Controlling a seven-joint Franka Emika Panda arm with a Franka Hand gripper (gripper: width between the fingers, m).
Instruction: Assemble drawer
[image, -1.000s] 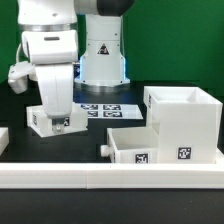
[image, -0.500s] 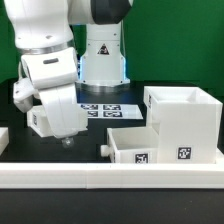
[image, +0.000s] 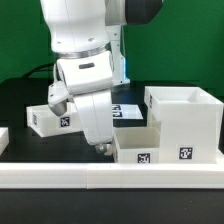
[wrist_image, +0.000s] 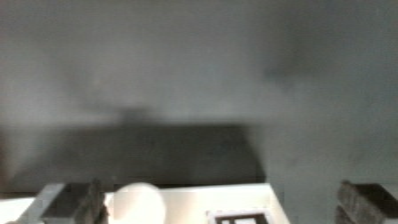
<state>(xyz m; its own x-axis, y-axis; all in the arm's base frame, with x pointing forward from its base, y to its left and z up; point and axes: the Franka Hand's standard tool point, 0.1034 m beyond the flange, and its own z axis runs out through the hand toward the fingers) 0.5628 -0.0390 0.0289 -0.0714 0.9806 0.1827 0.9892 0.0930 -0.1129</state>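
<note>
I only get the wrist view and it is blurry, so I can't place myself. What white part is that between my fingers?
Observer: It belongs to a shallow tray. In the exterior view, the gripper hangs open at the tray's end on that view's left.
Operator: Is that tray on its own?
Observer: No. Its other end sits inside the tall housing, on the exterior view's right.
Operator: And the other one?
Observer: The second tray lies farther back on the exterior view's left, partly hidden by the arm.
</note>
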